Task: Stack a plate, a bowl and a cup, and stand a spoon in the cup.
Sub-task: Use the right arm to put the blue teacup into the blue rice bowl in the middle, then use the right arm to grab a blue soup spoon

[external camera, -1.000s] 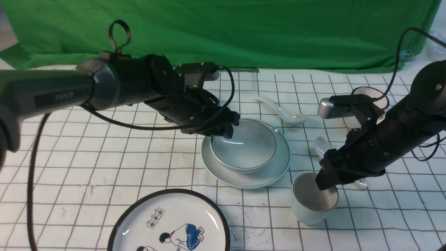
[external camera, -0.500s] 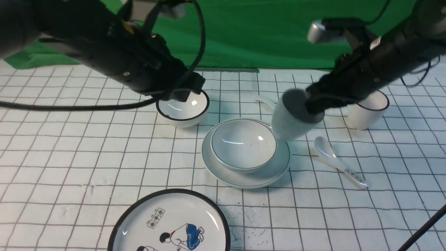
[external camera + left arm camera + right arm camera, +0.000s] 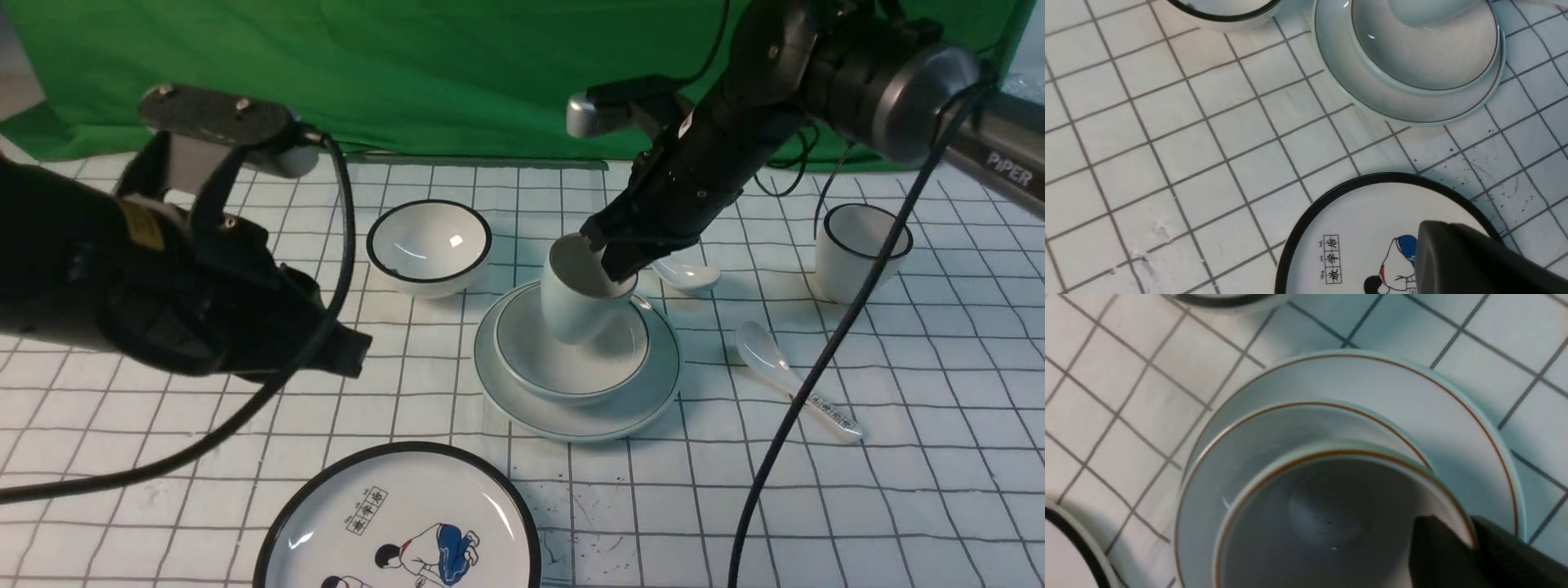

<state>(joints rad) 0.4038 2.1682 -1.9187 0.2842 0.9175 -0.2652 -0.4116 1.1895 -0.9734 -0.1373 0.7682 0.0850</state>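
The pale plate lies mid-table with the shallow bowl in it. My right gripper is shut on the rim of the squat cup, one finger inside and one outside, and holds it tilted over the bowl with its base low in the bowl. The right wrist view shows the cup, bowl, plate and gripper. The plain white spoon lies behind the plate, partly hidden by the right gripper. My left gripper is empty, left of the plate, with its fingers together.
A black-rimmed cartoon plate lies at the front edge, under my left gripper in its wrist view. A black-rimmed deep bowl stands back left of the stack. A black-rimmed cup stands at right. A labelled spoon lies right of the plate.
My right gripper lifted the cup off the table at front right and carried it left, over the bowl. My left arm drew back from the bowl to the left.
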